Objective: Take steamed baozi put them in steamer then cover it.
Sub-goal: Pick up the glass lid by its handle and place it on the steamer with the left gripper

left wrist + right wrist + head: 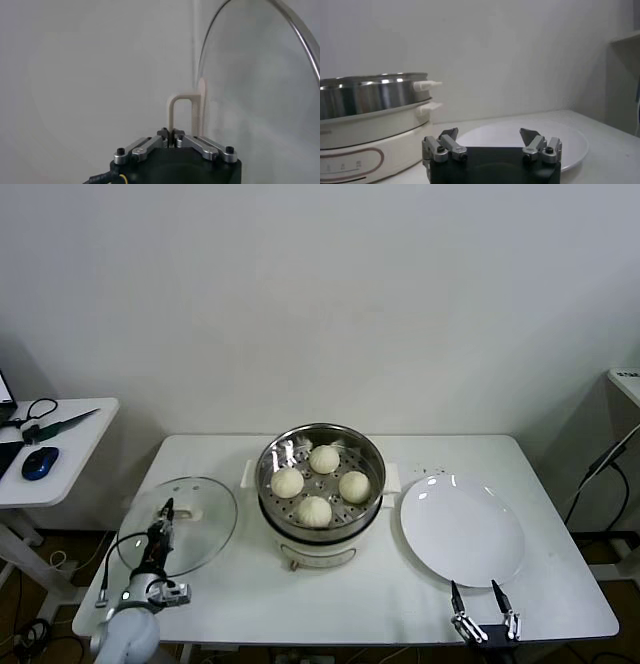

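L gripper (171, 134) is clamped tight on the cover (180, 526) handle beside the steamer (320, 484) w/ baozi (314, 510) inside, R gripper (484, 609) wide open, empty; thin pinch could let glass swing/slip during lift.

white table (300, 594), steamer (320, 529), cover (205, 529), plate (462, 532)

baozi (319, 484) in steamer (372, 509) | cover (205, 534) left | plate (462, 532) right
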Controlling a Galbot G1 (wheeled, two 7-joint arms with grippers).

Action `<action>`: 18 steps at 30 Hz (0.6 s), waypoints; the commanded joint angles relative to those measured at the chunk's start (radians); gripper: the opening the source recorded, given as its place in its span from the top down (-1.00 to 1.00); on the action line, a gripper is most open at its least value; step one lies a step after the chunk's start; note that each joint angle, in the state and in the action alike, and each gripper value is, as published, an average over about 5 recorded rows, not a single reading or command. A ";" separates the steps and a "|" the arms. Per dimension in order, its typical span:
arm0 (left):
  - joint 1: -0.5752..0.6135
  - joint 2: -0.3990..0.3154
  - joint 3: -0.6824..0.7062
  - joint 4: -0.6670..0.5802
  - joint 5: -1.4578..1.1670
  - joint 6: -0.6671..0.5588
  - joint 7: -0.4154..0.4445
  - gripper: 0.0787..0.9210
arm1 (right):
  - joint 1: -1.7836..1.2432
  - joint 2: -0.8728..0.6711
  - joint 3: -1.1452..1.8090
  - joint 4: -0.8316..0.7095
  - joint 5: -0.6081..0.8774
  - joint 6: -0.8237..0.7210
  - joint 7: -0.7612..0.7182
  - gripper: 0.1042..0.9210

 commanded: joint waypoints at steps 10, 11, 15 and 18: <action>0.064 0.168 0.006 -0.480 -0.278 0.208 0.262 0.84 | -0.011 0.000 -0.010 0.008 -0.030 0.036 0.019 -0.76; 0.063 0.188 0.003 -0.509 -0.281 0.227 0.285 0.84 | -0.010 0.001 -0.010 0.009 -0.033 0.036 0.021 -0.76; 0.042 0.266 0.013 -0.594 -0.289 0.313 0.359 0.84 | -0.004 0.005 -0.012 0.014 -0.044 0.027 0.028 -0.76; -0.001 0.301 0.063 -0.652 -0.297 0.394 0.405 0.84 | 0.007 0.015 -0.010 0.013 -0.066 0.018 0.033 -0.76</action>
